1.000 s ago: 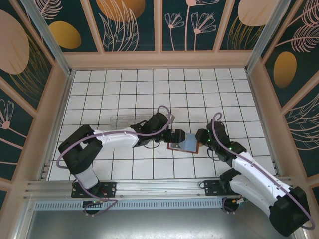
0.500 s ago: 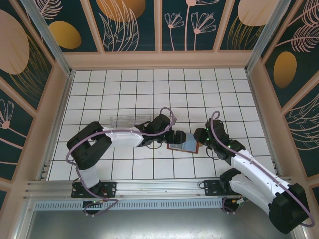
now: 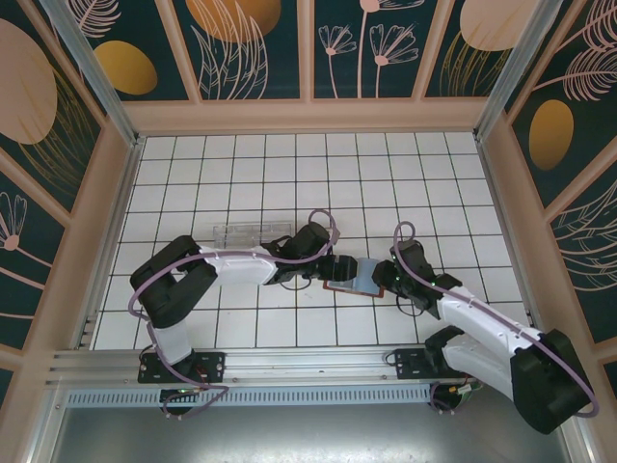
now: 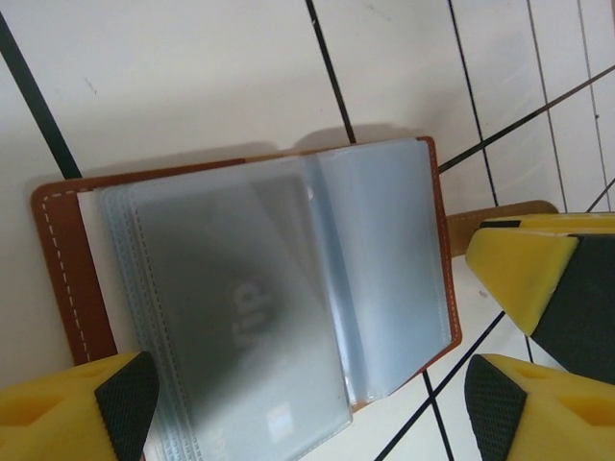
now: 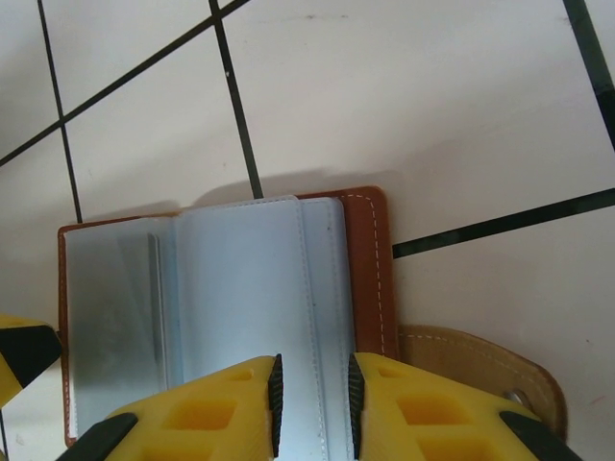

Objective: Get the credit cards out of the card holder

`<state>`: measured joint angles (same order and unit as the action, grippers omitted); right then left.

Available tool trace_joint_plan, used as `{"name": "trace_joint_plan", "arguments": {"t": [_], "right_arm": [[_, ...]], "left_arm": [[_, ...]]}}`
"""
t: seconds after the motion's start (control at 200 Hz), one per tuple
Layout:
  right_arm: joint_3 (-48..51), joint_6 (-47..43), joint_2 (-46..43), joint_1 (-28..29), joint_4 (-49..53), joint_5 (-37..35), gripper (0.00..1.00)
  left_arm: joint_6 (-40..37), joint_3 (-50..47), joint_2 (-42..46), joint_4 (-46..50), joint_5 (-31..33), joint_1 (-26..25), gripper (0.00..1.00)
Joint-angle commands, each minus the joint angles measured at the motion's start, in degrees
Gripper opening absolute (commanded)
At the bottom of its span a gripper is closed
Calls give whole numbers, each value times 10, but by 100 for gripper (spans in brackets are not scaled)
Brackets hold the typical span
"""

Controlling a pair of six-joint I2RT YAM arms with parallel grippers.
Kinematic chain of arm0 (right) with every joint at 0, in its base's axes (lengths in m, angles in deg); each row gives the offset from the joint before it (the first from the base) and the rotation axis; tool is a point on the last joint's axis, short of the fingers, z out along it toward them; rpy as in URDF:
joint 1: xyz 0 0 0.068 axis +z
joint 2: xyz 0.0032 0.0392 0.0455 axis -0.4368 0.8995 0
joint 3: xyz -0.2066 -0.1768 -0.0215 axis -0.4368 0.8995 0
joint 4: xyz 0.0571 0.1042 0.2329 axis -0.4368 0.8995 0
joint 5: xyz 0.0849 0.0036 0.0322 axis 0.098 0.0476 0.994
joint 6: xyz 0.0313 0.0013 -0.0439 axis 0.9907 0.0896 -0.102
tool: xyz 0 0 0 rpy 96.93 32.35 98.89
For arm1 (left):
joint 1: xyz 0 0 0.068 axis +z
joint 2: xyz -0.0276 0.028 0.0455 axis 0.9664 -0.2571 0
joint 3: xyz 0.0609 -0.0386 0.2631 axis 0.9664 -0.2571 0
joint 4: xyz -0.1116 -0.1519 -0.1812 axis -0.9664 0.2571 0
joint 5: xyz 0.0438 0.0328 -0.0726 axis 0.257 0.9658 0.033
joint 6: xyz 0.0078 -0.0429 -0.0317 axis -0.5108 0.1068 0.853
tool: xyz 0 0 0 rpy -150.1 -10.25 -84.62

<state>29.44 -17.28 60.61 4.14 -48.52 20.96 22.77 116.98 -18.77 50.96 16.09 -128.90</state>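
The brown card holder (image 3: 355,278) lies open on the white tiles between my two grippers, its blue-grey sleeves facing up. In the left wrist view a card (image 4: 240,317) shows through the clouded top sleeve of the holder (image 4: 72,259). My left gripper (image 3: 337,267) (image 4: 307,413) is open wide, and its yellow fingers straddle the holder's near end. My right gripper (image 3: 384,278) (image 5: 312,403) hangs over the stitched right half of the holder (image 5: 240,288). A narrow gap shows between its pads and nothing is visibly clamped there.
A clear plastic box (image 3: 253,231) lies on the tiles behind the left arm. The holder's tan strap tab (image 5: 480,370) sticks out to the right under my right gripper. Wooden walls close the tiled floor on three sides.
The right gripper has moved in over the holder's right half, and the holder now lies flatter. The left arm's elbow swung a little inward and its jaws narrowed slightly.
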Motion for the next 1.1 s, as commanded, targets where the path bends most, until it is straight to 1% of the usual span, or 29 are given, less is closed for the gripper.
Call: {"name": "trace_joint_plan", "arguments": {"t": [0.0, 0.135, 0.47, 0.651, 0.841, 1.016, 1.091], "right_arm": [[14, 10, 14, -1, -26, 6, 28], [16, 12, 24, 0, -36, 11, 28], [22, 12, 25, 0, -37, 9, 28], [24, 12, 25, 0, -36, 10, 27], [26, 13, 27, 0, -39, 11, 28], [25, 13, 28, 0, -39, 12, 28], [26, 13, 27, 1, -39, 11, 28]], "left_arm": [[-3, 9, -18, -2, -19, -4, 85], [-4, 9, -19, -2, -24, -4, 85], [4, 5, -12, -51, -68, -3, 87], [7, 9, -26, -47, -71, -4, 87], [15, 9, -27, -67, -86, -4, 88], [22, 9, -30, -86, -102, -4, 92], [23, 9, -32, -87, -103, -4, 93]]}}
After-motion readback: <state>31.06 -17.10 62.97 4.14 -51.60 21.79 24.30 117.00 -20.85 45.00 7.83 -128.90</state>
